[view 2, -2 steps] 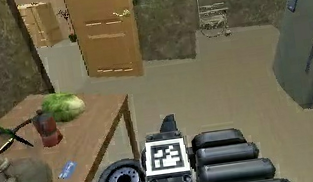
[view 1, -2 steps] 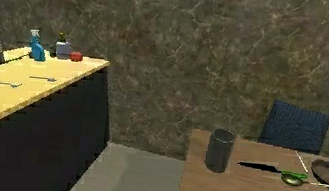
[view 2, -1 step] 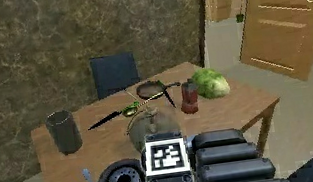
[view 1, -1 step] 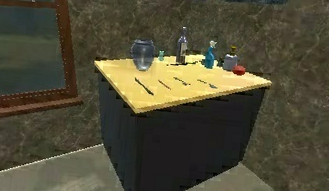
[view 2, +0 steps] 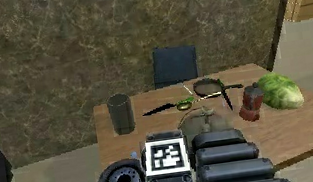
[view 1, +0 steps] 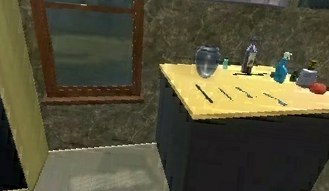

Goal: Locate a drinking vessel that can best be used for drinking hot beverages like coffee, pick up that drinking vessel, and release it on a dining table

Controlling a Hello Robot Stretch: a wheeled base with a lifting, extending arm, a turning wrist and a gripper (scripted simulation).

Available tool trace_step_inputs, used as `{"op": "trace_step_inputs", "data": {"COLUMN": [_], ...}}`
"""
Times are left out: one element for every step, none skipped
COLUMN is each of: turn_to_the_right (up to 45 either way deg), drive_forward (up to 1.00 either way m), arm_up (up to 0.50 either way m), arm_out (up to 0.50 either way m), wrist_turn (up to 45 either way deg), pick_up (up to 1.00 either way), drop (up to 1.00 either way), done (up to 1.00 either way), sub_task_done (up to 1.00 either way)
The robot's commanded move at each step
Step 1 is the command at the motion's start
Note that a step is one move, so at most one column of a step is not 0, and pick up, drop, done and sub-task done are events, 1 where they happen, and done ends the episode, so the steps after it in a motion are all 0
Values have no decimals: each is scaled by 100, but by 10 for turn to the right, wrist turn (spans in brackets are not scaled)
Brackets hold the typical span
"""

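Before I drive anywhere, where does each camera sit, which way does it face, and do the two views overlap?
Forward view: on the robot, facing ahead and slightly down at a yellow-topped counter and window; no robot body in it.
Arm side view: on the robot's body, facing out the arm's side at a wooden table with a dark cup; the arm rises from the bottom edge.
Shared: mottled brown wall; different furniture.

**Forward view.** The camera looks ahead and slightly downward, near a yellow tabletop [view 1: 302, 102] seen from above one corner, with a window [view 1: 83, 30] at the left.

**Arm side view.** The camera looks out sideways over the robot's dark arm [view 2: 225, 166], close to a wooden tabletop [view 2: 300, 125] and a chair [view 2: 174, 64].

A rough brown wall [view 1: 169, 24] backs both views.
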Motion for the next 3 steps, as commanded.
{"op": "trace_step_inputs", "data": {"turn_to_the_right": [0,0,0], "drive_forward": [0,0,0], "arm_up": [0,0,0], "arm_out": [48,0,0], "wrist_turn": [0,450,450], "pick_up": [0,0,0], "drop": [0,0,0], "done": [0,0,0], "sub_task_done": [0,0,0]}}
